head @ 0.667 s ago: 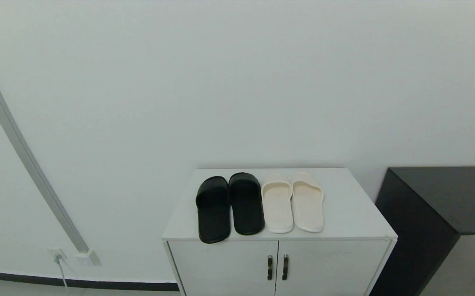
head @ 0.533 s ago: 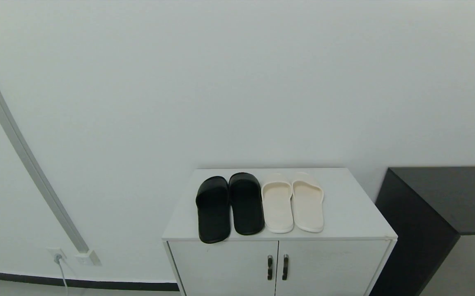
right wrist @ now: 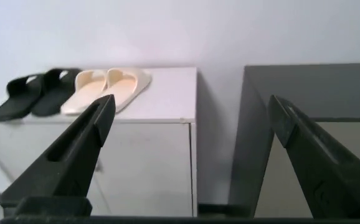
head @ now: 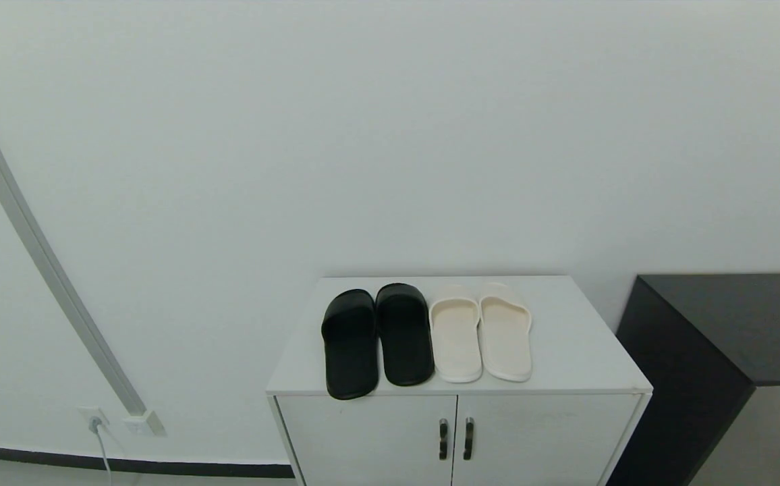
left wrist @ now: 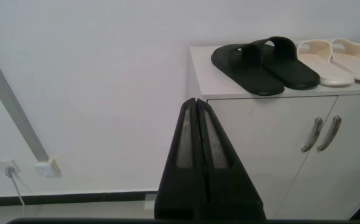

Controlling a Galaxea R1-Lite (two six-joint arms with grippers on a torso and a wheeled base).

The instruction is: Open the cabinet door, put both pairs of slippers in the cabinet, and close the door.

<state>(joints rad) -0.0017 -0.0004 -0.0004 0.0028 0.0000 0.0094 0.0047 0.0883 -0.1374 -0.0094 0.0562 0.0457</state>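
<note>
A low white cabinet [head: 572, 358] stands against the wall with both doors shut; two dark handles [head: 455, 439] meet at the middle. On its top lie a black pair of slippers [head: 376, 341] and, to their right, a cream pair [head: 481, 331], toes toward the wall. In the left wrist view my left gripper [left wrist: 197, 102] is shut with nothing in it, well short of the cabinet [left wrist: 261, 143], left of its doors. My right gripper [right wrist: 192, 106] is open wide, off to the cabinet's right side, facing the cabinet [right wrist: 149, 155] and the cream slippers [right wrist: 108, 87].
A black cabinet [head: 720, 351] stands close to the white one's right side, with a narrow gap between. A grey cable duct [head: 39, 256] runs down the wall on the left to a socket [head: 93, 415] with a plugged cord.
</note>
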